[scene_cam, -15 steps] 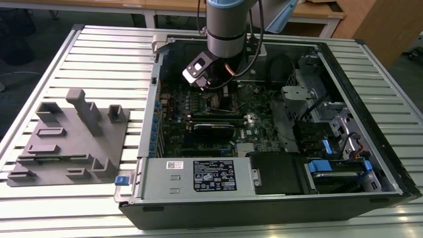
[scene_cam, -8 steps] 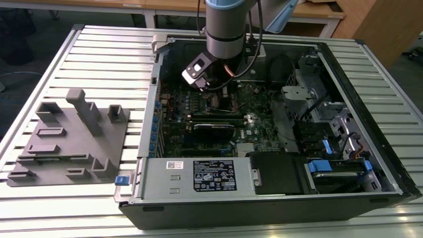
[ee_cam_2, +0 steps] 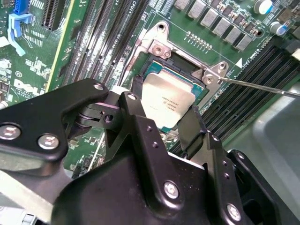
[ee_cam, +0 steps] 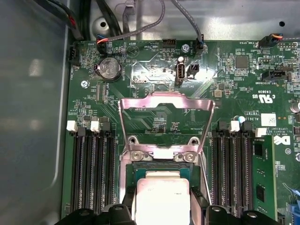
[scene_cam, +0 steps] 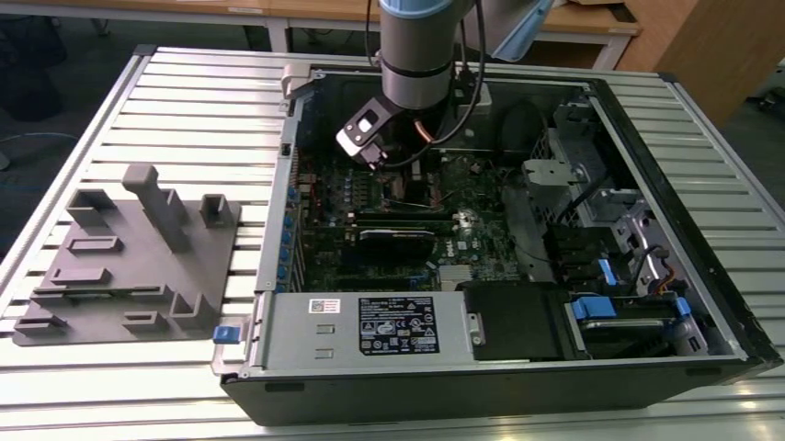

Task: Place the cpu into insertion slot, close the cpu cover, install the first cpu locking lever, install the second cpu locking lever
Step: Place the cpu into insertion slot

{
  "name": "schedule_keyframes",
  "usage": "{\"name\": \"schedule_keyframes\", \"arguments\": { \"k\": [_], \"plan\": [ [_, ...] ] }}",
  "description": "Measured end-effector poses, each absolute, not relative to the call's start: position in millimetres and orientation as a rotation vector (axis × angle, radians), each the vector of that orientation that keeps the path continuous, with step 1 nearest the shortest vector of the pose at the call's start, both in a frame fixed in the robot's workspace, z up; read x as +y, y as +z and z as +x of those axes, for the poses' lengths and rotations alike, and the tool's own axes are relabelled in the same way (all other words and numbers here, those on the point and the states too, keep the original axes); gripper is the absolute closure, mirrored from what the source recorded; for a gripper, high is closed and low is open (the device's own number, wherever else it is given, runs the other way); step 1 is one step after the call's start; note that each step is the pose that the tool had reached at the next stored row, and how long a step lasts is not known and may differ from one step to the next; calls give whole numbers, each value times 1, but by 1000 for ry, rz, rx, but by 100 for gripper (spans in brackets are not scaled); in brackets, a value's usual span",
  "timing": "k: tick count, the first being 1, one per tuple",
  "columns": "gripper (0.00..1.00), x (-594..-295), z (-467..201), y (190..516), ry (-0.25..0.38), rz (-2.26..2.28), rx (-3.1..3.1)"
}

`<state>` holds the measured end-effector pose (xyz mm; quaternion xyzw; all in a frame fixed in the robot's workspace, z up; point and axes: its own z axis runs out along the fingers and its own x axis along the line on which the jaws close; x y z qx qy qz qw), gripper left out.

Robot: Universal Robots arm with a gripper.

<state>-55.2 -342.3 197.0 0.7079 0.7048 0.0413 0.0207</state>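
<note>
- Arm (scene_cam: 417,64): silver-grey cylinder with a pale blue joint cap (scene_cam: 424,7) above.
- Wrist block (scene_cam: 366,133): black with a silver face; thin black cables (scene_cam: 473,92) alongside.
- Pincer (ee_cam_2: 159,119): matte black angular links with round silver screws (ee_cam_2: 171,189).

The arm (scene_cam: 424,55) is seen entering the exterior view at 12 o'clock and is held near vertical, its grey wrist segment directed toward 6 o'clock. A silver and black housing (scene_cam: 364,131) is mounted on the wrist's 8 o'clock side. The gripper (scene_cam: 411,176) is carried directly beneath the wrist. In the second wrist view its black linkage arms (ee_cam_2: 42,126) are shown spread outward. The two fingers (ee_cam_2: 129,105) are set apart by the width of the cpu (ee_cam_2: 166,101) and are closed against its opposite edges. In the first wrist view the fingertips (ee_cam: 125,211) are noted at either edge of the same chip.
</note>
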Motion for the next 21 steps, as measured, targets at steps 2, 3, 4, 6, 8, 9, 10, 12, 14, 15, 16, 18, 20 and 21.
{"name": "schedule_keyframes", "arguments": {
  "k": [2, 3, 4, 6, 8, 9, 10, 12, 14, 15, 16, 18, 20, 21],
  "plan": [
    [46, -342, -55, 196, 129, 2196, 2185],
    [46, -342, -55, 196, 129, 2196, 2185],
    [46, -342, -55, 196, 129, 2196, 2185],
    [46, -342, -55, 195, 129, 2196, 2185],
    [46, -342, -55, 195, 129, 2197, 2185],
    [46, -342, -55, 194, 129, 2197, 2184],
    [46, -342, -55, 194, 129, 2197, 2184],
    [46, -342, -55, 194, 129, 2198, 2184],
    [46, -342, -55, 194, 129, 2198, 2183],
    [46, -342, -55, 194, 129, 2198, 2183],
    [46, -342, -55, 194, 129, 2198, 2183],
    [46, -342, -55, 193, 129, 2198, 2183],
    [46, -342, -55, 193, 129, 2198, 2183],
    [46, -342, -55, 193, 129, 2198, 2183]
  ]
}}
